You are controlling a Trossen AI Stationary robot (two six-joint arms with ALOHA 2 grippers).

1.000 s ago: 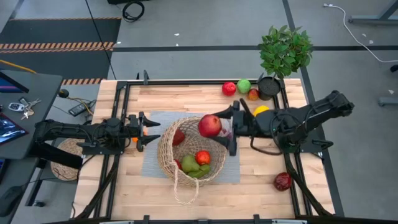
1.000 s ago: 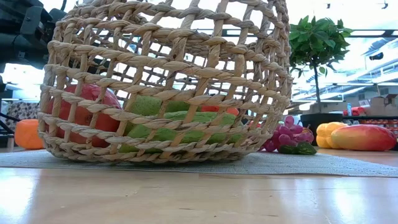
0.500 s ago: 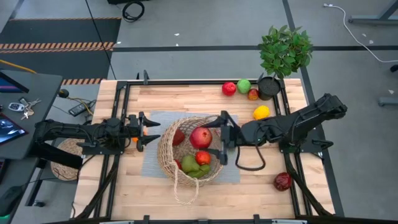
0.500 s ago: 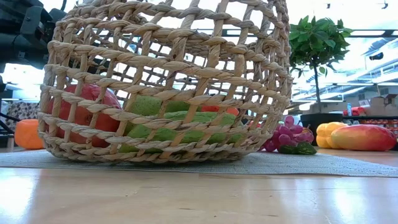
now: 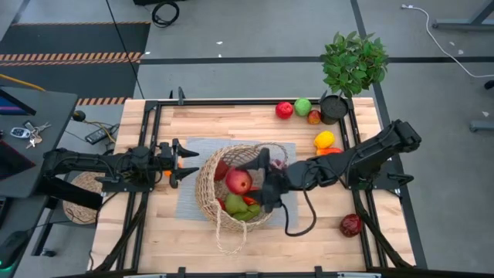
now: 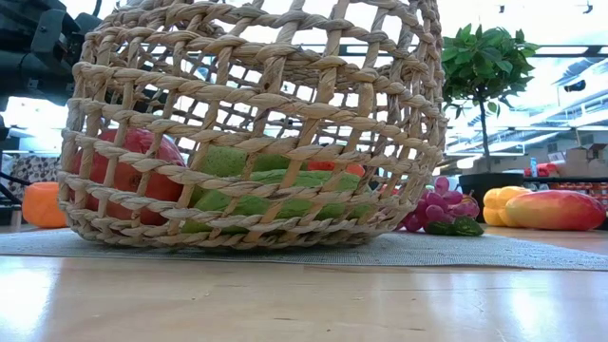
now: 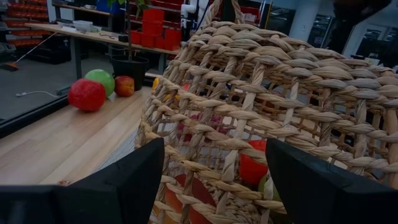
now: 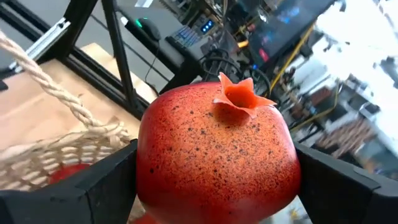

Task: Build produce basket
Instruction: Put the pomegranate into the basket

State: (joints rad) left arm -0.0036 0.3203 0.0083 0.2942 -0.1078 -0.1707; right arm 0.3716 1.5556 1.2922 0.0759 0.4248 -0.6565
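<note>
Carrying the pomegranate (image 5: 238,181) clamped in its fingers, the right end effector (image 5: 248,181) has swung from over the basket's rim to over its mouth, ready to drop, while the left end effector (image 5: 184,162) waits open beside it

1. A robotics lab or workshop: a wooden desk (image 5: 201,232) framed by black metal rails (image 5: 247,101) stands on a bare grey concrete floor (image 5: 247,35).
2. Hazard-striped tape (image 5: 69,56) edges a dark floor mat, and loose cables (image 5: 164,12) lie on the floor.
3. A side bench (image 5: 38,116) beside the desk carries keys (image 5: 21,133) and a lit screen.
4. In the left wrist view, red storage bins (image 7: 152,28) and long worktables (image 7: 74,31) fill the background; the right wrist view shows tangled wiring (image 8: 230,59) and electronics.
</note>
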